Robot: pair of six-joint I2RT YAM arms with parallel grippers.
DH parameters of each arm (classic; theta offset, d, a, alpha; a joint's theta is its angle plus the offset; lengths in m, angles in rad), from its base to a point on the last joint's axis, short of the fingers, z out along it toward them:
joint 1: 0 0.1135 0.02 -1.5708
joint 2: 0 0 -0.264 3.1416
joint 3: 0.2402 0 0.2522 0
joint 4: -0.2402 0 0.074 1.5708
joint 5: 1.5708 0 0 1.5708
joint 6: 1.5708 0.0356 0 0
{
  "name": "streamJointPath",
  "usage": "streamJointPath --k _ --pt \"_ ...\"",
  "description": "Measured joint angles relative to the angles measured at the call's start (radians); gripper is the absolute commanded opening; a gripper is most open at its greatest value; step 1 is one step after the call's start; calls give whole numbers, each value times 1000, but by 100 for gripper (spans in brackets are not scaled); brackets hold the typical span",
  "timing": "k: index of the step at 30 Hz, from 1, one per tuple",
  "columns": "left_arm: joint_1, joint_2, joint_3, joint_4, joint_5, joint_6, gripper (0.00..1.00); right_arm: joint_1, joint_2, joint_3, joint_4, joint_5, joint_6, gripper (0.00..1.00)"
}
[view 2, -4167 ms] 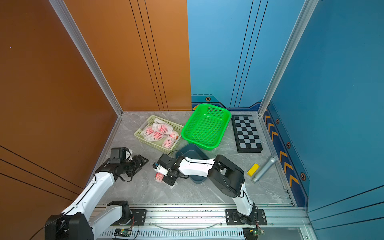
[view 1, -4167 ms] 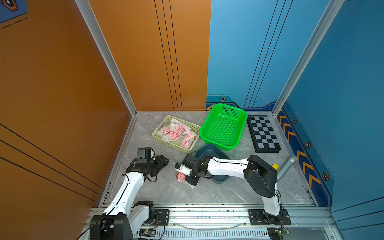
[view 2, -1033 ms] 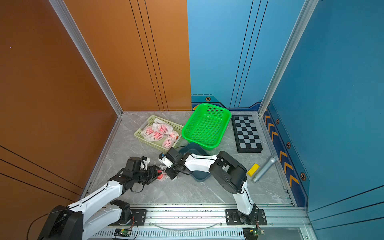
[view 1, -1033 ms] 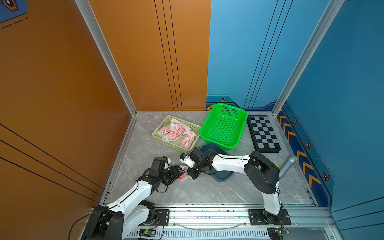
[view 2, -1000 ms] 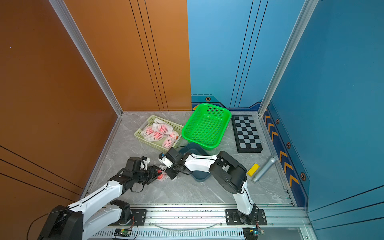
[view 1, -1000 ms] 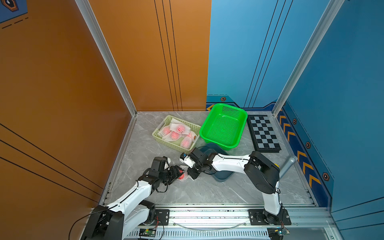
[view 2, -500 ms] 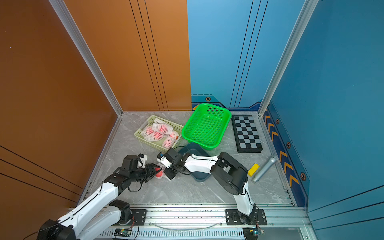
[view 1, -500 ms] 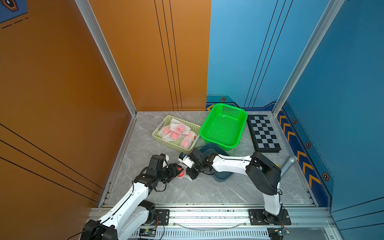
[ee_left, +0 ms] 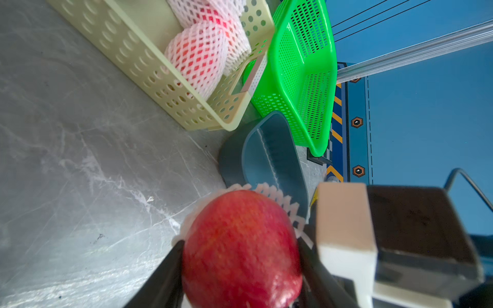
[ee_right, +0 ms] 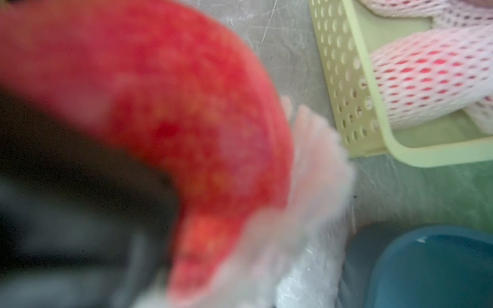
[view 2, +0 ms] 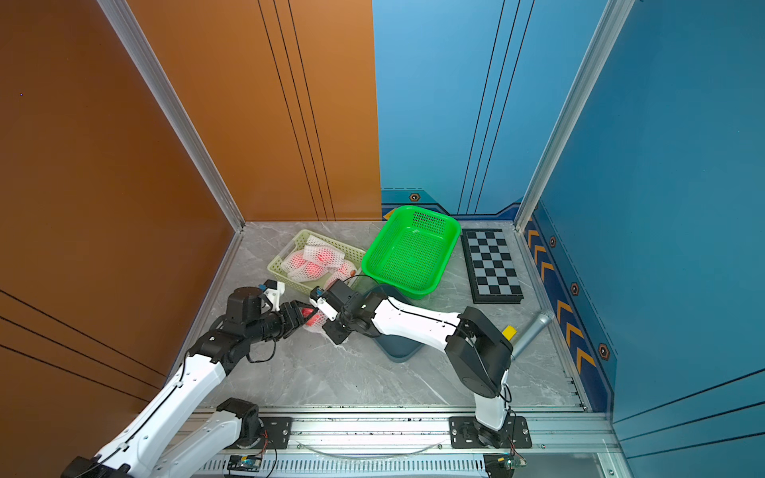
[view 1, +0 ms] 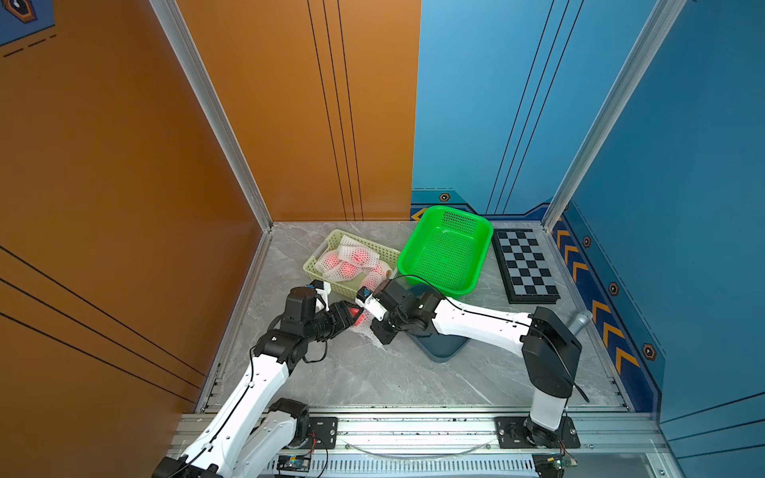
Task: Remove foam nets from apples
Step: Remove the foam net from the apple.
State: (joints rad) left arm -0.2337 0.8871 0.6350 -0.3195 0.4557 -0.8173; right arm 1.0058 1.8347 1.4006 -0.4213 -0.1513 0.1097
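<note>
You've got a grey table (view 1: 372,372). Green basket (view 1: 451,248) at back; yellow basket (ee_left: 160,80) left of it, blue bin (view 1: 443,349) before it, checkerboard (view 1: 525,265) right, cylinder (view 1: 577,323) farther right.

netted apples (view 1: 345,265) in perforated basket (view 1: 309,270), mesh basket (view 1: 445,252) just right, checkerboard (view 1: 525,265) farther right, tub (view 1: 445,351) in front

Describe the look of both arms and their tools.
The left arm and right arm have white tubular links joined by chunky black joints, with thin black cables looping alongside. The left tool has slim black fingers; the right tool is blockier, black and white.
</note>
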Motion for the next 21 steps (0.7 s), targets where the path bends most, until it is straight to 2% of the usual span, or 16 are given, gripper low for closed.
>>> streamJointPath --k 9,17,21 --pt "-16 134 66 179 74 -28 48 -58 -106 -12 -85 54 3 0" --pt "-152 305 180 336 88 -45 50 -126 -208 -43 -156 114 -4 1" --pt "-212 405 205 431 87 -60 50 -153 -258 -96 -170 132 -8 19"
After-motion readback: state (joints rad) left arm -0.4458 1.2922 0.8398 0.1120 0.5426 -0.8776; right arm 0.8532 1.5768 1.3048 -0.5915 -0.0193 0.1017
